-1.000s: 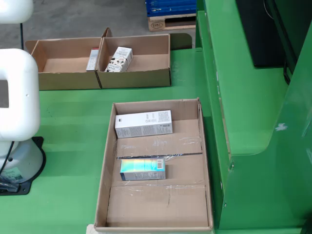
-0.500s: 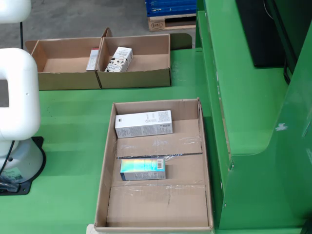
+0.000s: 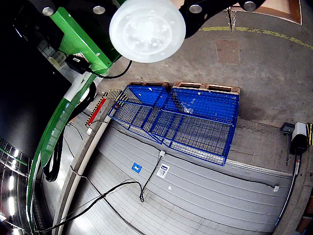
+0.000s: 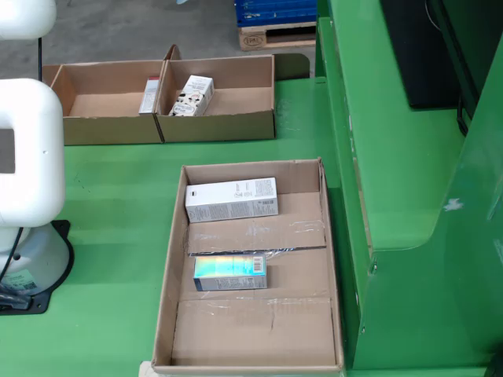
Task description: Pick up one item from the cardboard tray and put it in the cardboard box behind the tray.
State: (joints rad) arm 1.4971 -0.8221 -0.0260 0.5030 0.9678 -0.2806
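Note:
The cardboard tray (image 4: 167, 275) lies on the green table in the still view. It holds a white box (image 4: 231, 199) at its far end and a small iridescent box (image 4: 229, 272) in its middle. Behind it stand two open cardboard boxes side by side, a left one (image 4: 102, 126) and a right one (image 4: 224, 126). The right one holds a white patterned carton (image 4: 192, 96). A slim carton (image 4: 149, 94) leans at the divider. The gripper (image 3: 146, 29) shows only in the gripper view, as black parts around a round white disc. I cannot tell whether it is open or shut. That view shows part of a cardboard box at its top right edge.
The white robot arm and base (image 4: 27, 173) stand left of the tray. A raised green ledge (image 4: 393, 173) runs along the tray's right side. The gripper view looks out at blue wire cages on pallets (image 3: 186, 120), a green frame (image 3: 73, 39) and cables.

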